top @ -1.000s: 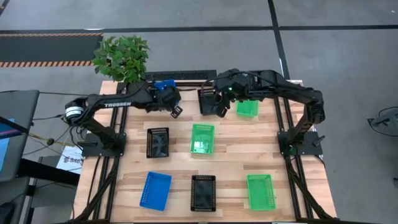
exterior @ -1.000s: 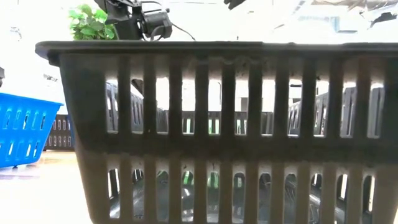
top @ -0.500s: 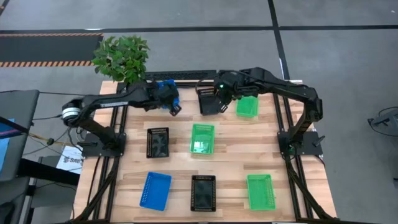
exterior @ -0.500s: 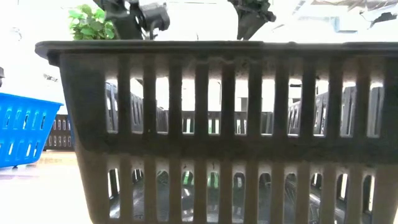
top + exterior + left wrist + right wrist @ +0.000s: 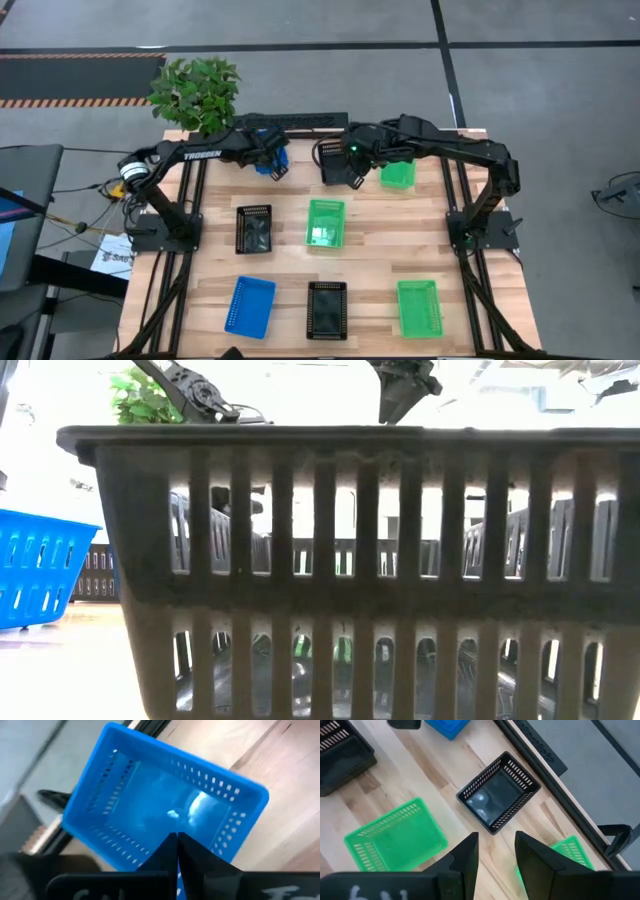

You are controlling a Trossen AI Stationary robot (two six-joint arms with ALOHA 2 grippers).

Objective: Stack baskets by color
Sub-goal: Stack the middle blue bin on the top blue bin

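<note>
On the wooden worktop [image 5: 370,255] the high view shows eight baskets that can be counted: two blue, three black and three green. Starting at the left, a blue basket [image 5: 249,306] lies near the front left corner. Behind it, toward the middle, sits a black basket [image 5: 254,229]. At the back edge, beside a potted plant [image 5: 196,92] that stands at the back left corner, is the second blue basket [image 5: 268,152]; the left gripper [image 5: 276,170] hangs at its near rim, and the left wrist view shows its jaws pressed together with no gap, their tips over the basket's near wall; whether a wall is pinched between them cannot be told. In the middle column a black basket [image 5: 327,310] lies at the front edge, a green basket [image 5: 324,222] at the centre, and another black basket [image 5: 335,163] at the back. The right gripper [image 5: 355,172] hovers over that back black basket, its jaws parted and holding nothing. Right of it a green basket [image 5: 397,174] sits at the back edge, and the third green basket [image 5: 418,308] lies near the front right corner.
</note>
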